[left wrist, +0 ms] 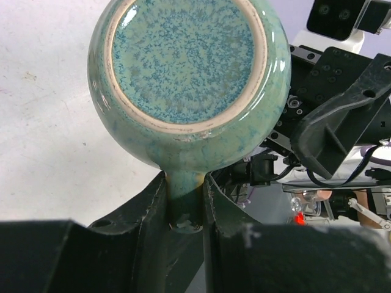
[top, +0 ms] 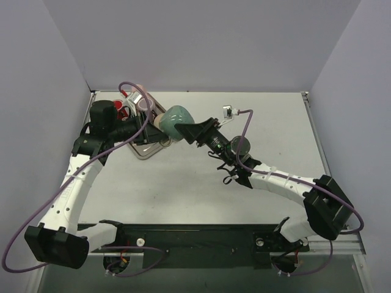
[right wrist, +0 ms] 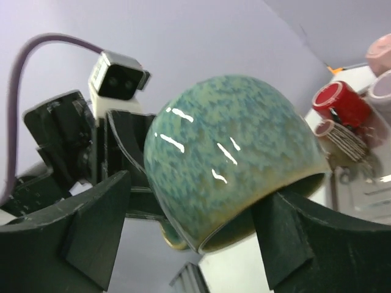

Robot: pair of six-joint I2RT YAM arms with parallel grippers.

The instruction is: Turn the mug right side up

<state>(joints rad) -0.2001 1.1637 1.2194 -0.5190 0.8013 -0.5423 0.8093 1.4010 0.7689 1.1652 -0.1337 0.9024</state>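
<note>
The mug (top: 174,120) is speckled green ceramic and is held in the air on its side over the back left of the table. In the left wrist view its round base (left wrist: 183,58) faces the camera. My left gripper (left wrist: 183,183) is shut on the mug's handle (left wrist: 183,198), also seen from above (top: 154,119). My right gripper (right wrist: 192,192) is open, its fingers (right wrist: 91,226) spread on either side of the mug's body (right wrist: 238,146) near the rim. From above it (top: 185,129) meets the mug from the right. The mouth points down and to the right.
A metal tray (top: 145,151) lies under the left arm at the back left. Red cups (right wrist: 342,104) and a pink cup (right wrist: 382,52) stand beside it. Purple cables loop over both arms. Grey walls close the table's back and sides.
</note>
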